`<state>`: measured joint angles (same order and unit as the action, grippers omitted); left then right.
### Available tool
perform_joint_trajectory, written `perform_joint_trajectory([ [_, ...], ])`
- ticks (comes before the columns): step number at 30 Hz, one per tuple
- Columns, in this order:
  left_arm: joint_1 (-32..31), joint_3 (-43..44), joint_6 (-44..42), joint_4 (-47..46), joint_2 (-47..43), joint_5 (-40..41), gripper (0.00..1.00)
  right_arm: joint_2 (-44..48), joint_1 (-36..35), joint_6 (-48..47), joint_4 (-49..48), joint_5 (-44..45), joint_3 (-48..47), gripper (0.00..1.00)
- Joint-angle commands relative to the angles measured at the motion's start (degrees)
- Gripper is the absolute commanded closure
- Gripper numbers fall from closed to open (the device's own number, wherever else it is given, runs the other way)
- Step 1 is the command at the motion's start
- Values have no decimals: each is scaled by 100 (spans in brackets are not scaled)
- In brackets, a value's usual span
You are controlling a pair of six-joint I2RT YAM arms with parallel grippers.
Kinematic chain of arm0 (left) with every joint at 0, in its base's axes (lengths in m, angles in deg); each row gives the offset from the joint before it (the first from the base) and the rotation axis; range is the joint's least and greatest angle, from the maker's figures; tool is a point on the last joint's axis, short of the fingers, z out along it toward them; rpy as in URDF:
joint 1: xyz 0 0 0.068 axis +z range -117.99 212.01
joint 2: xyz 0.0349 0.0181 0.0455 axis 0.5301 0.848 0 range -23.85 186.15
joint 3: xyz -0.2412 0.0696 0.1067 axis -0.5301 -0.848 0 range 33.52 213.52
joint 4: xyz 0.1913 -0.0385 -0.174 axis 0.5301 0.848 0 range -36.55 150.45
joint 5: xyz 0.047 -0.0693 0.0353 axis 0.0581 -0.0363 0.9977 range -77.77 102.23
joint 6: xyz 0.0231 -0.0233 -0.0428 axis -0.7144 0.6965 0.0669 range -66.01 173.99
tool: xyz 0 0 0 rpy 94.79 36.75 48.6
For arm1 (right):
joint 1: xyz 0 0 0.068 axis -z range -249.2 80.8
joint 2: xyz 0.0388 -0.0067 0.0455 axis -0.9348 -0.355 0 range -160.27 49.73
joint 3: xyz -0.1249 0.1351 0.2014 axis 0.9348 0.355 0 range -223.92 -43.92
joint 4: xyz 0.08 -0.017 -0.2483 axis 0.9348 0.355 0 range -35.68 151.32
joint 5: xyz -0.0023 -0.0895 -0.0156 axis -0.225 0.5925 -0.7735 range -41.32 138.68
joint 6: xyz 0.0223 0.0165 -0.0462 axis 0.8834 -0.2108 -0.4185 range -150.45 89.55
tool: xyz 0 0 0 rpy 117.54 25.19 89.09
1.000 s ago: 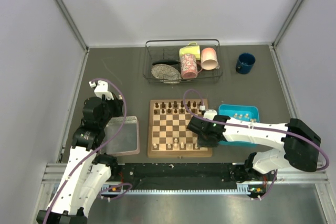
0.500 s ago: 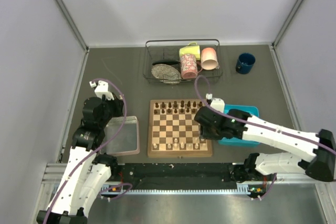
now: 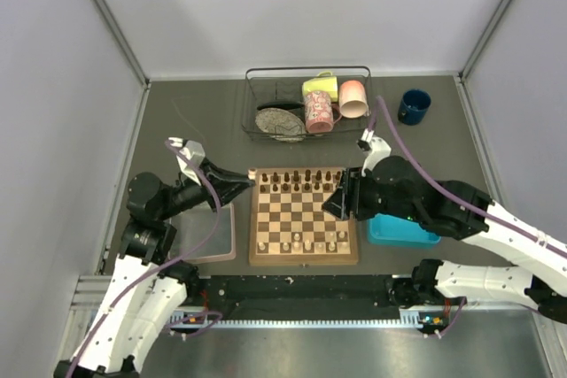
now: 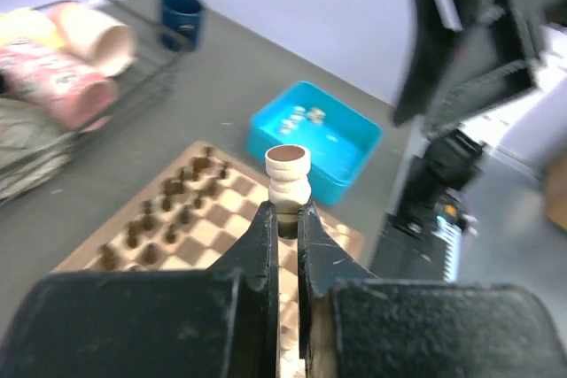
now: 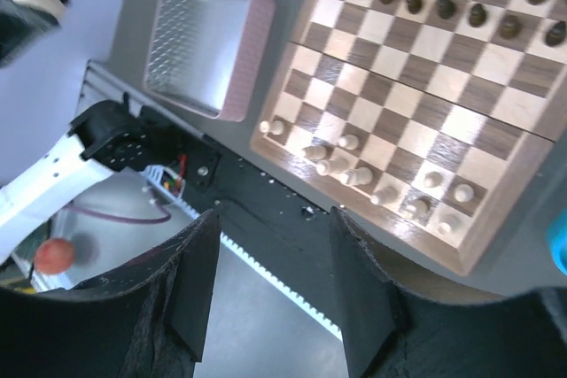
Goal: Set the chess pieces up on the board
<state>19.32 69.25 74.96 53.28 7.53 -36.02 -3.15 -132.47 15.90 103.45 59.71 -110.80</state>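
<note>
The left pincer (image 4: pixel 286 221) clamps a pale cream piece (image 4: pixel 288 173) low down, likely light, hard and slick, best pinched at its waist; the right pincer (image 5: pixel 275 219) gapes empty.

One board (image 3: pixel 304 217), two trays (image 3: pixel 208 235), four mugs (image 3: pixel 413 106)

Robot lab test cell, by my read. Bare pale walls (image 3: pixel 292 6) framed by aluminium posts (image 3: pixel 111 19). Grey table (image 3: pixel 195 112), metal rail (image 3: pixel 292 321) along its near edge. Left arm (image 3: pixel 126 297) and right arm (image 3: pixel 509 227) trail purple cables (image 3: pixel 213 210). The only homely things are staged props: chessboard (image 3: pixel 304 217), wire basket (image 3: pixel 266 70) of mugs (image 3: pixel 353 97).
</note>
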Motion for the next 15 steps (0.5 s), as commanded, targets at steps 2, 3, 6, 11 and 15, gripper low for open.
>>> perform_joint_trajectory([
  [2, -1178, 347, -100, -380, 228, -618, 100, 103, -28, -241, -974, -690, -168, 47],
  [3, -1436, 434, -206, -214, 290, -502, 100, 111, -28, -232, -992, -672, -186, 47],
  [6, -2306, 523, -479, -107, 562, -229, 100, 94, -28, -240, -1010, -654, -291, 45],
  [11, -2966, 707, -927, 253, 949, -44, 100, 15, -28, -346, -984, -1041, -458, 45],
  [15, -3204, 892, -1156, 447, 1273, 8, 100, 24, -19, -425, -1001, -1374, -546, 45],
])
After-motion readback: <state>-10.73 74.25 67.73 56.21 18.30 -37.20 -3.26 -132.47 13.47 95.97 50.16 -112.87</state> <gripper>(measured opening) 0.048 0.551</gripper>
